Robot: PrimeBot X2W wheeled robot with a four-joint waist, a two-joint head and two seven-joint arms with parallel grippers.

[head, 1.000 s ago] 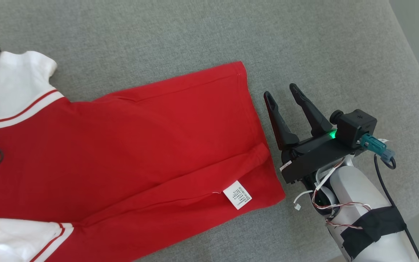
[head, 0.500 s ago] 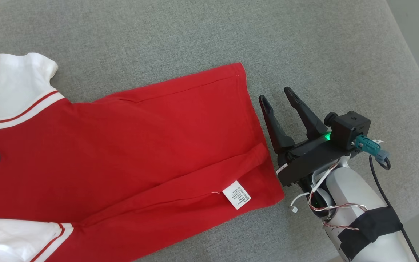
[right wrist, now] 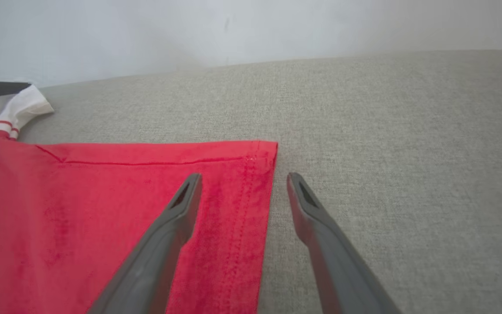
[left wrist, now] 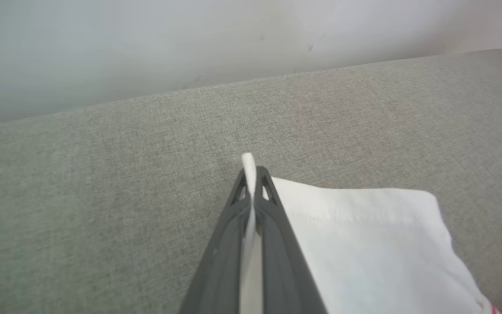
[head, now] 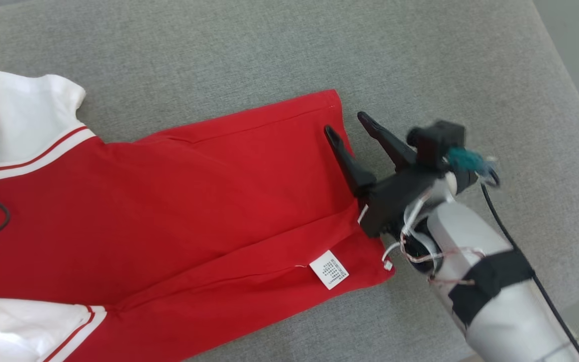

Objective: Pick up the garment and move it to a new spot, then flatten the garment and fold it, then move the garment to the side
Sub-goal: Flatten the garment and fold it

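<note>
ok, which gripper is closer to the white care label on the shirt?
Right. The right gripper is open, straddling the red hem, close to the care label. The left gripper is shut on the white sleeve, at the opposite end.

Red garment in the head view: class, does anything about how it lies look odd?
Yes. A white care label shows on the upper face of the garment near a hem corner, which suggests it lies inside out. A long crease also runs in from the hem, so it is not flat.
</note>
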